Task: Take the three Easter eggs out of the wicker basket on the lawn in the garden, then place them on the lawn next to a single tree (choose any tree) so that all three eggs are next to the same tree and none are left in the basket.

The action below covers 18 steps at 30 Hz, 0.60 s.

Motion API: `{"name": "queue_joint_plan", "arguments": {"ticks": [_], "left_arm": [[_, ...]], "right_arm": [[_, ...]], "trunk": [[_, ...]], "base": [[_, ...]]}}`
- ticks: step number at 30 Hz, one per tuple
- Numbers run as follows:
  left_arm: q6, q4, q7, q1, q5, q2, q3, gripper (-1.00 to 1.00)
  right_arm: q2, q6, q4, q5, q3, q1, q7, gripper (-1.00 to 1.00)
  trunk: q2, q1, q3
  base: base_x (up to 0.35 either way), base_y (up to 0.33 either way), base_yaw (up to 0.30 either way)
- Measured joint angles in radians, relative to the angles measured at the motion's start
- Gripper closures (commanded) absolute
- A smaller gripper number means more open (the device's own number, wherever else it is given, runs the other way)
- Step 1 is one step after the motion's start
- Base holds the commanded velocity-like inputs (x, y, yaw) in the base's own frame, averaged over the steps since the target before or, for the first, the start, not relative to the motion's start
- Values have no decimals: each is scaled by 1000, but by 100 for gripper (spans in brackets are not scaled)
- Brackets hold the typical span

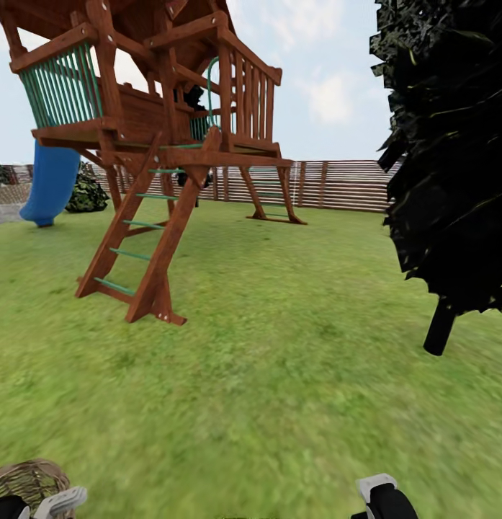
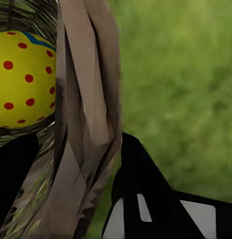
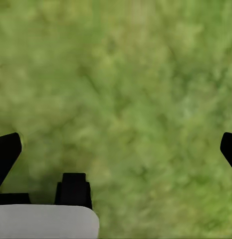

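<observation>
The wicker basket (image 2: 88, 124) is clamped by its wall between the left fingers (image 2: 145, 194), with one Easter egg (image 2: 23, 79) seen inside, beyond the inner finger. The right fingers (image 3: 8, 152) are spread apart, with only the lawn (image 3: 125, 89) between them. Risk: if the basket is tilted in transit, the egg could roll out. The thin woven wall could also slip from the grip.

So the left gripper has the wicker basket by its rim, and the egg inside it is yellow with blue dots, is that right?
Not quite: the Easter egg inside the wicker basket is yellow with red dots, plus a blue stripe near its top. The left wrist view shows this. The rest holds: the left gripper has its fingers either side of the basket's rim.
</observation>
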Motion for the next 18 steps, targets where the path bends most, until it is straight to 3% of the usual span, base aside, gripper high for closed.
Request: {"name": "queue_joint_plan", "arguments": {"ticks": [18], "left_arm": [[0,0,-4,0,-1,0,0,100]], "right_arm": [[1,0,0,0,1,0,1,-100]], "trunk": [[126,-69,56]], "base": [[-125,267,291]]}}
